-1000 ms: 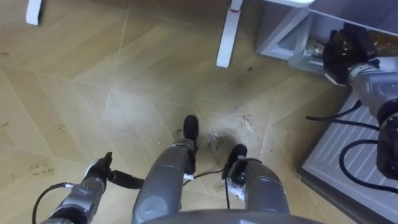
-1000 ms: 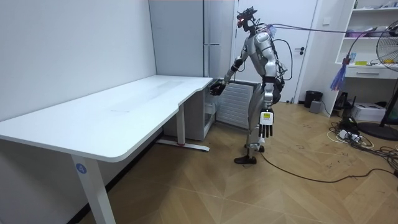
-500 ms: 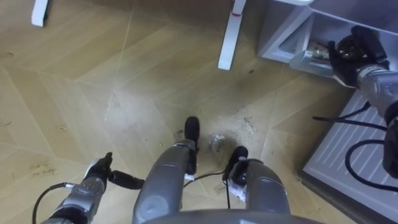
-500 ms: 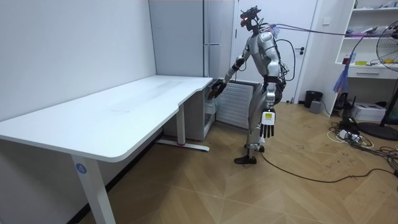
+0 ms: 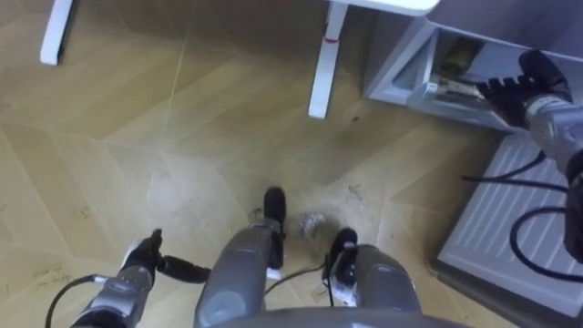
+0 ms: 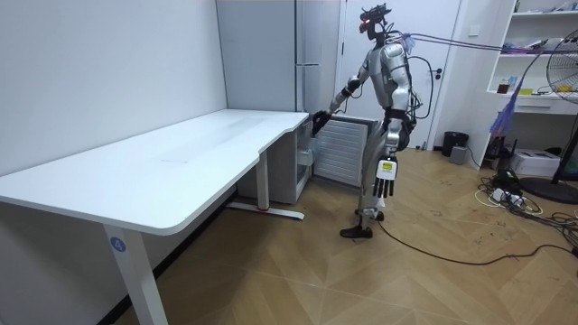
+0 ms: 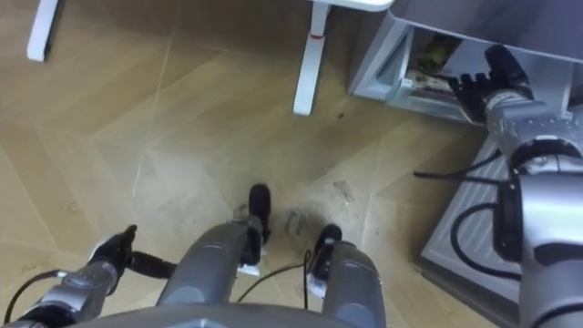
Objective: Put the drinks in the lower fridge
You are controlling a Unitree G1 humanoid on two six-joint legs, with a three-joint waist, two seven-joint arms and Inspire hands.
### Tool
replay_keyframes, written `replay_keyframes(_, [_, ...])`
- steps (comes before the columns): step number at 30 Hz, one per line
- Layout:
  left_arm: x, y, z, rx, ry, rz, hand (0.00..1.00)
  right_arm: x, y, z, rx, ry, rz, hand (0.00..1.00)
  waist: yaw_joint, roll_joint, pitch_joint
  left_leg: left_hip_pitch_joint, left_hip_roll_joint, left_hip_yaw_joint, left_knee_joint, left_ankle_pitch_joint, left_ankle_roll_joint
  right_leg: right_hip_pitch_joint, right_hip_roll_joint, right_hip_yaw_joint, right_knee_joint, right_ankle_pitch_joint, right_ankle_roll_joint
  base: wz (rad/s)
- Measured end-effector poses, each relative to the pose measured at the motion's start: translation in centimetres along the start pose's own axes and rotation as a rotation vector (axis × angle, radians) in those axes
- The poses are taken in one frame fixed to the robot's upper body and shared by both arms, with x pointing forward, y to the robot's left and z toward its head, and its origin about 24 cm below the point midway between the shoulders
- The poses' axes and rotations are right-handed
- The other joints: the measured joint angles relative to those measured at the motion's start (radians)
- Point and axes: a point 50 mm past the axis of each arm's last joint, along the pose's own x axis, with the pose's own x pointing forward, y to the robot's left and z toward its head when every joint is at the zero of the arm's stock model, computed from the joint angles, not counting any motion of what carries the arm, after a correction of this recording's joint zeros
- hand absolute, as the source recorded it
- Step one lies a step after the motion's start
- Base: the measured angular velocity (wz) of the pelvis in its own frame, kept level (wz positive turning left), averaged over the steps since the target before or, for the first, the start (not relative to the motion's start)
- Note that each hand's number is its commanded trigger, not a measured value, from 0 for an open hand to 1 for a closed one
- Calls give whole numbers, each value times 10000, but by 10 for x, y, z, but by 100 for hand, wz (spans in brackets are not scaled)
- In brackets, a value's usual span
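I stand on the wood floor in front of the grey fridge (image 6: 307, 54), whose lower compartment (image 5: 405, 64) is open. A yellowish drink (image 5: 455, 55) rests inside it, behind a clear shelf rail. My right hand (image 5: 521, 89) hovers just outside the compartment, a little right of the drink, its fingers spread straight and holding nothing. In the room view the right hand (image 6: 319, 121) reaches toward the fridge. My left hand (image 5: 141, 260) hangs open and empty beside my leg, and the left hand (image 6: 386, 176) points straight down in the room view.
The lower fridge door (image 5: 515, 223) lies swung open at my right, its ribbed white inner side facing the desk side. A white desk (image 6: 181, 153) stands to my left; its legs (image 5: 321, 59) are close to the fridge. Open floor lies behind me.
My right hand has gone from curled at the compartment's mouth to fingers spread straight. I have straightened up, and the eye view has shifted with that. The left hand has stayed hanging.
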Motion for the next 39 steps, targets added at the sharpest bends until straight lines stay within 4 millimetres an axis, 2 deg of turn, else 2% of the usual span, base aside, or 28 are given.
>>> replay_keyframes(9, [-1, -1, -5, -14, 241, -75, 0, -1, 0, 7, -41, -210, 175, 0, -55, 0, 0, 10, -6, -7, -135, 91, 9, -3, 17, -3, -81, 90, -14, 0])
replay_keyframes(14, [-1, -1, -6, -42, 253, -239, 0, -1, -6, 8, -186, -253, 182, 0, -9, 4, 5, 186, -15, 21, -161, 86, 18, 184, 44, 89, -215, 111, 20, -3])
replay_keyframes(23, [-1, 4, 4, -575, -326, -189, 0, -4, -12, 20, -766, -533, 199, 0, -58, 2, 6, 326, -44, 64, -258, 79, 25, 306, 17, 136, -216, 95, 45, 0])
replay_keyframes(27, [-1, 7, 2, -811, -417, -87, 0, -6, -27, 24, -1130, -832, 82, 0, -107, -35, 20, 829, -69, 39, -503, 35, -27, 735, 1, 97, -421, 47, 93, 1])
replay_keyframes(30, [-1, 9, 4, -903, -504, 22, 0, -7, -35, 26, -1566, -966, -33, 0, -275, -68, 6, 907, -33, 96, -545, 31, -33, 903, 56, 20, -638, 118, 83, 2])
replay_keyframes(33, [-1, 9, 4, -900, -587, 10, 0, -9, -42, 29, -2068, -1214, -71, 0, -281, -71, 4, 997, 3, 214, -544, -17, 5, 994, 120, 177, -788, 188, 99, -16])
replay_keyframes(39, [-1, 9, 3, -908, -679, 20, 0, -15, -73, 32, -3156, -1475, -738, 0, -282, -26, -18, 1920, -1, 296, -701, -314, -70, 2001, 228, 392, -1351, 220, 168, -10])
